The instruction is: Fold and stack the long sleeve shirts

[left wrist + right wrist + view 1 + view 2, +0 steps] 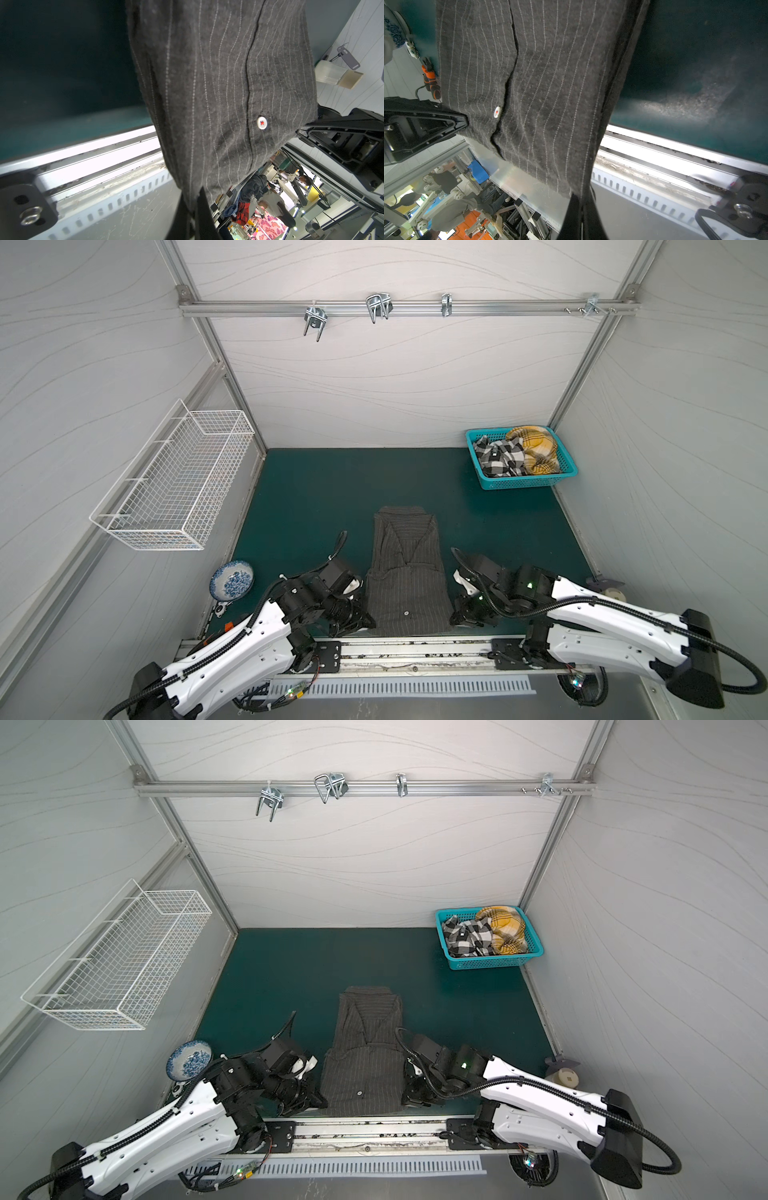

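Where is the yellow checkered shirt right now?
In both top views, the yellow plaid shirt lies crumpled in the teal basket at the far right corner of the green mat, right beside the black-and-white plaid shirt.

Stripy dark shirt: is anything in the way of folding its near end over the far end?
Nothing visible. The dark charcoal pinstriped cloth shirt lies bare; the teal plastic basket and blue-patterned bowl sit well aside.

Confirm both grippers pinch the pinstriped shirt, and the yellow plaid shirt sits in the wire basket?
No. Left gripper and right gripper pinch the pinstriped shirt, but both top views show the yellow plaid shirt in the teal plastic basket.
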Action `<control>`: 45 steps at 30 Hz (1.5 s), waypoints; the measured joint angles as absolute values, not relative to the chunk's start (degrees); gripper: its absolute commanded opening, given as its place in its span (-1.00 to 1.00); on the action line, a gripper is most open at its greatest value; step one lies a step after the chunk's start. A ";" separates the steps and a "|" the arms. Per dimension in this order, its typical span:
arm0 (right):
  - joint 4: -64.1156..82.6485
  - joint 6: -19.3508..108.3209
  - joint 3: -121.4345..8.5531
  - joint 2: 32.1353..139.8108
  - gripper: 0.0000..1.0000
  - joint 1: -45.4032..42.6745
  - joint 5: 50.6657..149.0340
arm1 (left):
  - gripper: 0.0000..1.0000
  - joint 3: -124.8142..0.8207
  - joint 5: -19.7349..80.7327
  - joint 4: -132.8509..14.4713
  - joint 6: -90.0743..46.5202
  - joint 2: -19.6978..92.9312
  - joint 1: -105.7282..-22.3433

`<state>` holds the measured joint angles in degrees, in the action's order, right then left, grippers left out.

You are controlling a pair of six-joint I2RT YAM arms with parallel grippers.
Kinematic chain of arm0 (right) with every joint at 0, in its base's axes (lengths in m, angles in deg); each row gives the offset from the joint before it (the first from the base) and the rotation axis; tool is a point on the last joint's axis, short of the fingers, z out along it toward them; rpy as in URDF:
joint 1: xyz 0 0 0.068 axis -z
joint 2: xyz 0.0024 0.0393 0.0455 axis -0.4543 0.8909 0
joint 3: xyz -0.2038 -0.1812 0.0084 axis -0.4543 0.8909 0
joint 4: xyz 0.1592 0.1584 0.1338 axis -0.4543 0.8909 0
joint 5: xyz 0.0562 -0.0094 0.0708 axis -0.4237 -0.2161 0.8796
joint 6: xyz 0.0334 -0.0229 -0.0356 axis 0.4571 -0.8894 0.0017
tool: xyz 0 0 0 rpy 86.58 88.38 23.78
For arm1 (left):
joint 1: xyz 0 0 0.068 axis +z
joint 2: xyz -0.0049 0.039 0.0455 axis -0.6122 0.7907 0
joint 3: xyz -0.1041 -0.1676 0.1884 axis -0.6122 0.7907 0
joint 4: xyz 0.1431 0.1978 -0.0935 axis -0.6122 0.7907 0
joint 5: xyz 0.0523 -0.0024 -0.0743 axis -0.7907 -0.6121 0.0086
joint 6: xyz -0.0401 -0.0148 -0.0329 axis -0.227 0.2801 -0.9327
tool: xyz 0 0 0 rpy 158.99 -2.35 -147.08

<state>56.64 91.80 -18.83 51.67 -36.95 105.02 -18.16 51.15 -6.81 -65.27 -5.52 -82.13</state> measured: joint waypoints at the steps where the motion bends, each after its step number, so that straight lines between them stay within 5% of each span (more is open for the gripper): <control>1: 56.64 91.86 -18.85 51.67 -1.00 -37.36 104.93 | -1.00 -18.18 51.17 -6.46 -65.31 -6.17 -82.13; 9: 58.89 91.14 -22.91 50.99 -1.00 -36.40 102.59 | -1.00 -22.29 49.86 -4.93 -67.01 -8.47 -82.08; 14: 61.95 84.80 -30.67 54.88 -1.00 -23.33 103.53 | -1.00 -33.15 45.09 -5.10 -65.40 1.00 -79.31; 20: 62.43 73.33 -49.73 74.33 -1.00 -5.76 109.46 | -1.00 -44.54 47.04 -11.97 -59.82 17.41 -61.62; 22: 63.00 69.92 -60.73 84.58 -0.57 -1.45 111.75 | -0.65 -51.40 47.15 -13.52 -57.51 26.74 -57.69; 24: 63.22 67.21 -76.97 98.44 0.41 2.24 113.85 | -0.24 -60.21 47.78 -15.94 -55.89 38.42 -54.19; 25: 63.17 65.29 -87.35 106.90 0.71 3.82 115.16 | -0.01 -66.29 47.94 -16.53 -54.82 45.83 -52.34; 26: 63.26 63.80 -98.12 115.73 0.83 5.22 116.69 | 0.22 -73.33 48.28 -17.34 -53.92 54.11 -50.59; 28: 65.29 60.96 -118.56 131.84 0.83 7.36 119.40 | 0.98 -85.41 49.33 -18.37 -52.59 67.57 -48.05; 29: 65.88 59.58 -125.31 138.13 0.83 8.28 119.93 | 0.99 -92.06 50.21 -17.37 -51.43 74.22 -47.20; 32: 64.99 58.45 -116.07 139.29 0.87 10.16 120.23 | 0.85 -107.71 51.04 -12.80 -48.61 88.14 -45.21; 35: 63.37 57.79 -100.92 133.26 0.77 11.80 119.88 | 0.46 -106.79 50.36 -10.59 -47.80 88.12 -44.14; 37: 63.52 56.61 -98.54 130.57 0.46 12.25 119.69 | -0.09 -100.12 49.27 -11.38 -47.82 82.33 -44.01; 40: 61.56 54.29 -93.71 123.51 -0.51 11.93 119.05 | -0.62 -87.38 48.59 -12.78 -48.41 68.80 -44.93; 45: 58.43 53.66 -86.84 116.76 -0.69 9.72 119.32 | -0.91 -80.74 48.66 -14.37 -48.31 58.94 -50.83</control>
<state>58.43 53.66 -86.84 116.76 9.72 119.32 -80.74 48.66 -14.37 -48.31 58.94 -50.83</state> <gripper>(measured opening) 0.162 0.081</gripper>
